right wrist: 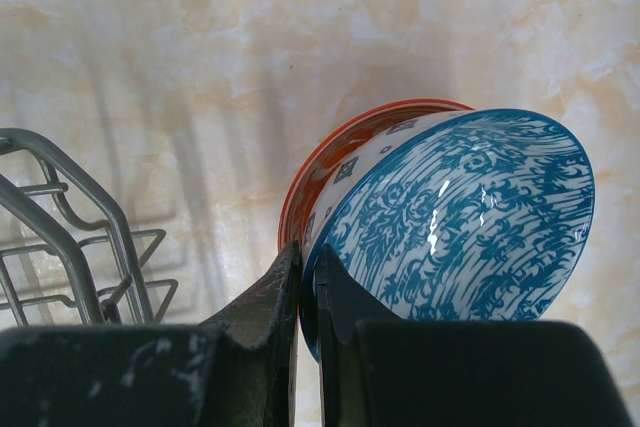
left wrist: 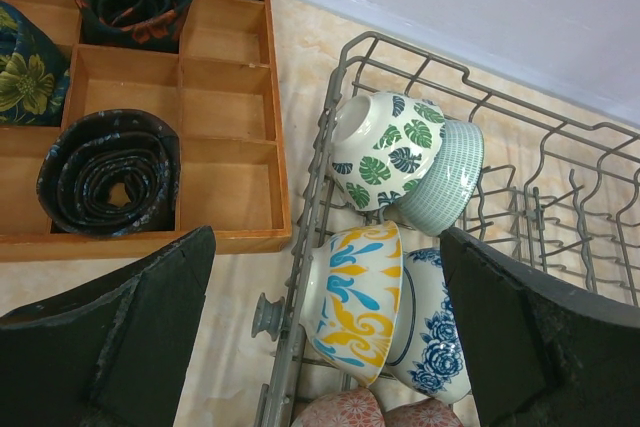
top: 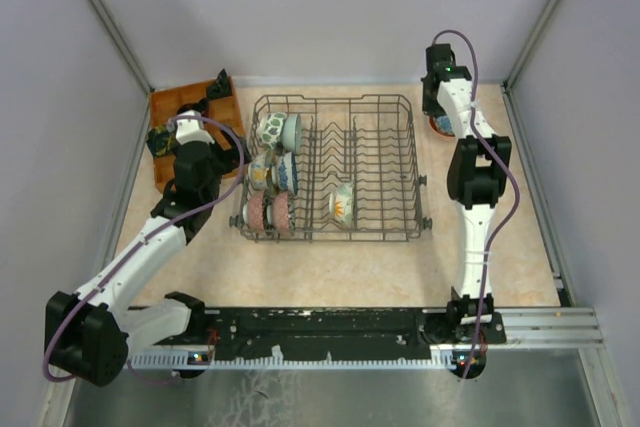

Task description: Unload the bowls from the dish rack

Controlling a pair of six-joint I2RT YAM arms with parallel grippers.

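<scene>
The right claw point(right wrist: 308, 292) is pinched narrow on the rim of a blue bowl point(right wrist: 470, 217). That bowl sits tilted in a red-orange bowl point(right wrist: 330, 162) on the bench point(right wrist: 200, 47), at about two o'clock from the dish rack point(top: 335, 97) and outside its wire. Whether it is fully seated I cannot tell. The left claw point(left wrist: 327, 242) gapes wide and empty over the rack's nine-o'clock end. A compartment tray point(left wrist: 225, 182) lies at ten o'clock. Seven bowls stand on edge in the rack. Six are packed in pairs at nine o'clock, among them a leaf-patterned bowl point(left wrist: 385, 147), and a lone bowl point(top: 342, 204) is near six. The step looks like setting down. Next, the right claw should open and lift clear without tipping the pair. Pale walls point(top: 330, 7) enclose the beige marbled bench, which is smooth and probably slippery.
</scene>
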